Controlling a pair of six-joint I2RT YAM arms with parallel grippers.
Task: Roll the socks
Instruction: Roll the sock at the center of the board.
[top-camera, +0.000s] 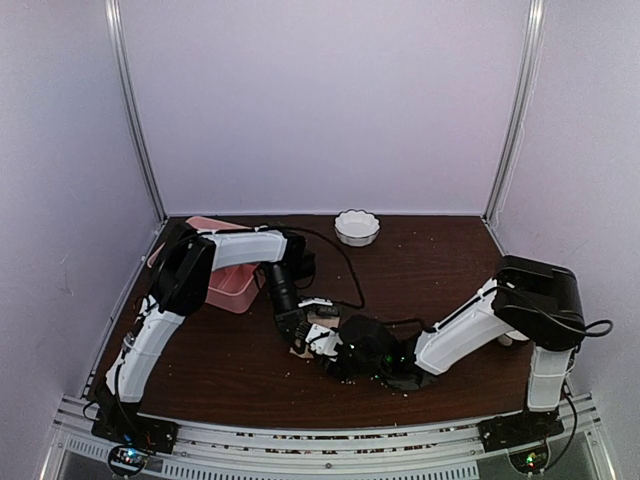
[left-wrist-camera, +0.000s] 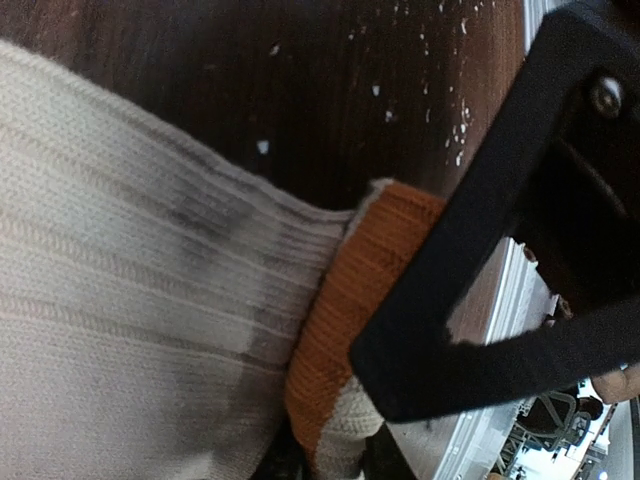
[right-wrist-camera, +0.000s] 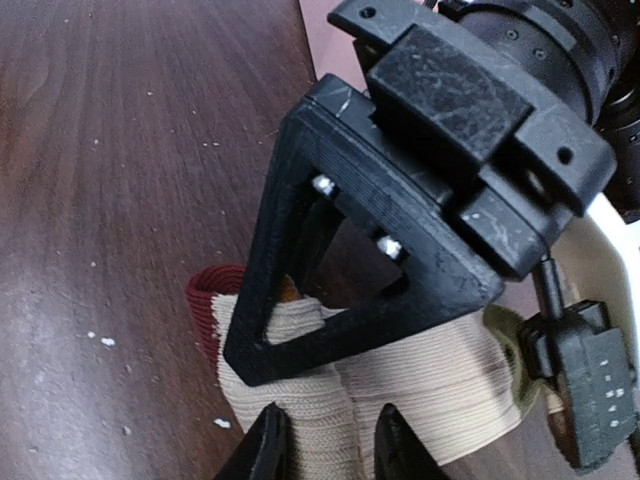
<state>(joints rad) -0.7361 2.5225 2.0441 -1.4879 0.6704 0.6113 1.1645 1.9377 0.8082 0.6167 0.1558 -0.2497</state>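
I have the socks (right-wrist-camera: 430, 385) bunched on the surface (top-camera: 440, 260), about midway along it and toward the near edge, with both arms crowded over them. My right jaws are set narrow on a raised fold of knit, and fabric fills the gap between the fingertips (right-wrist-camera: 265, 450). The left jaws rest on the bundle at the orange band (left-wrist-camera: 350, 300); I cannot tell how wide they stand or whether they grip. The tray (top-camera: 232, 290) is near the far left corner and the bowl (top-camera: 357, 228) is at the far edge.
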